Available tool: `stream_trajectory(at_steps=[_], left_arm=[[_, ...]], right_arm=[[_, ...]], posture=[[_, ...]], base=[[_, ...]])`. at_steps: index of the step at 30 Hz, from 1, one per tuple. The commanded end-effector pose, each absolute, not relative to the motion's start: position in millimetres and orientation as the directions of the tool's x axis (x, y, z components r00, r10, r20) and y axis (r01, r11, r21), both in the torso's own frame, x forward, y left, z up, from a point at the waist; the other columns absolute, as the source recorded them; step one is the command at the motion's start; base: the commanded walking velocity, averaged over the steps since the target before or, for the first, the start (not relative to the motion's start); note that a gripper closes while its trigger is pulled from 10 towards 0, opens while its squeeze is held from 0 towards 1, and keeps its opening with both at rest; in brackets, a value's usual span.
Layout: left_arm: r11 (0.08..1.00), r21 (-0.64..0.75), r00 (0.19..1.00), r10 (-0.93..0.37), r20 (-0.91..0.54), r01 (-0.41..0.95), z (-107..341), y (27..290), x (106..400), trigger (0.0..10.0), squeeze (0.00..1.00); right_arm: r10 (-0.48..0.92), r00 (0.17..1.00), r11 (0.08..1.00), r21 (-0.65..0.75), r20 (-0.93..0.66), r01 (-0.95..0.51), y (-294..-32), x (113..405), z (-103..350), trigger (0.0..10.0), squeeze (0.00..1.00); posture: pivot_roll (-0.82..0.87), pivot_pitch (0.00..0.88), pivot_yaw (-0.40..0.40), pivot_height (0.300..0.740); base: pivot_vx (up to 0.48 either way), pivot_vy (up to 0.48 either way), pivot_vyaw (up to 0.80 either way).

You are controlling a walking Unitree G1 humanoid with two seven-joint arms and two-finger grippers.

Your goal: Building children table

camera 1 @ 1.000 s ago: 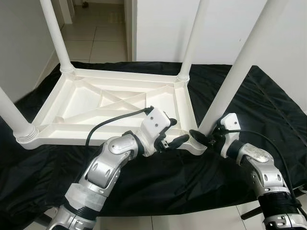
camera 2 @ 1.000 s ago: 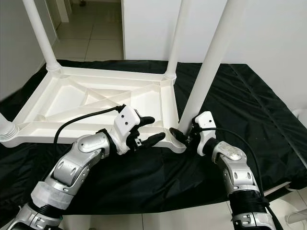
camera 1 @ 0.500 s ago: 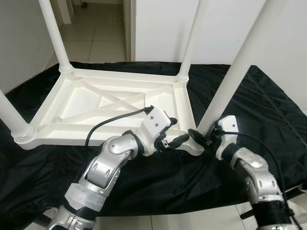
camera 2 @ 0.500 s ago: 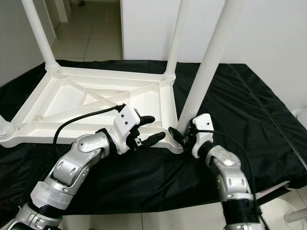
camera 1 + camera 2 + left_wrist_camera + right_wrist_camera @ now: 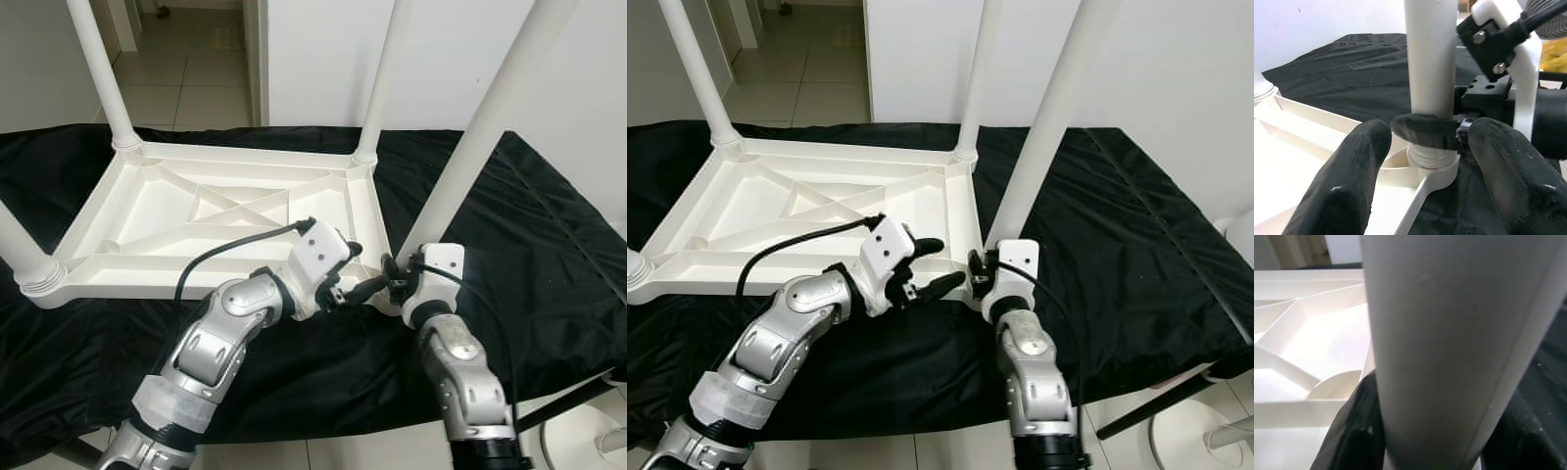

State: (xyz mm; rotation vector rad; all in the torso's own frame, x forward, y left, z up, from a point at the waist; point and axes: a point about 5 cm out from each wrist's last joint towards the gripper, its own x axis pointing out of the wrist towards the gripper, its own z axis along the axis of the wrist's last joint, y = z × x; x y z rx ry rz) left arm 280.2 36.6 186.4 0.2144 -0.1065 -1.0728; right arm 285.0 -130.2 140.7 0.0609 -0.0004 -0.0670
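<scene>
Looks nearly done: the white plastic tabletop [image 5: 225, 220] lies upside down on the black cloth [image 5: 529, 225] and all four legs stand in their corner sockets. The right gripper [image 5: 395, 283] is clamped round the base of the near-right leg [image 5: 480, 127], probably seating or twisting it home. The left gripper [image 5: 351, 270] hovers spread open just beside that corner socket, holding nothing. What's left is flipping it upright; the wall [image 5: 323, 59] close behind could get in the way.
</scene>
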Motion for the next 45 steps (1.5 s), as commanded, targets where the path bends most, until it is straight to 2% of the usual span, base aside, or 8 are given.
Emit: stream_trajectory(at_steps=[1,6,9,18,20,39,40,45], left_arm=[[0.477,0.224,0.493,-0.87,-0.019,0.85,186.9,36.1,280.5,10.0,0.0],[0.474,0.222,0.49,-0.872,-0.017,0.852,186.7,34.9,280.1,10.0,0.0],[0.473,0.222,0.489,-0.872,-0.021,0.852,185.4,35.7,279.8,10.0,0.0],[0.471,0.218,0.488,-0.872,-0.032,0.855,180.8,37.2,276.2,10.0,0.0],[0.471,0.215,0.489,-0.872,-0.034,0.855,180.0,36.8,275.0,10.0,0.0],[0.436,0.212,0.456,-0.888,-0.058,0.875,172.3,30.2,263.3,10.0,0.0],[0.433,0.214,0.454,-0.889,-0.056,0.875,173.1,28.6,262.8,10.0,0.0],[0.432,0.222,0.453,-0.89,-0.053,0.874,174.6,27.2,263.0,10.0,0.0]], right_arm=[[-0.093,0.994,0.99,0.1,-0.054,0.098,-121.2,282.1,131.7,10.0,0.0],[-0.116,0.993,0.988,0.101,-0.027,0.119,-121.5,280.2,137.7,10.0,0.0],[-0.102,0.995,0.989,0.107,-0.003,0.102,-124.8,278.7,139.3,10.0,1.0],[-0.02,0.999,0.995,0.099,0.032,0.016,-132.3,276.0,140.3,10.0,1.0],[0.098,0.994,0.991,0.082,0.043,-0.101,-140.5,274.3,139.6,10.0,0.0],[0.522,0.853,0.845,-0.134,0.001,-0.517,-166.4,292.7,145.3,10.0,0.0],[0.535,0.845,0.834,-0.148,-0.015,-0.531,-168.7,294.8,143.7,0.7,0.0],[0.55,0.834,0.822,-0.15,-0.046,-0.55,-175.6,298.7,138.9,0.0,0.0]], posture=[[-0.07,0.036,-0.016,0.74],[-0.07,0.035,-0.017,0.74],[-0.08,0.033,-0.016,0.74],[-0.08,0.034,-0.022,0.74],[-0.08,0.035,-0.024,0.74],[-0.06,0.025,-0.021,0.74],[-0.06,0.021,-0.023,0.74],[-0.05,0.011,-0.026,0.74]], base=[[0.0,0.0,0.0],[0.0,0.0,0.0],[0.0,0.0,0.0],[0.0,0.0,0.0],[0.0,0.0,0.0],[0.0,0.0,0.0],[0.0,0.0,0.0],[0.0,0.0,0.0]])
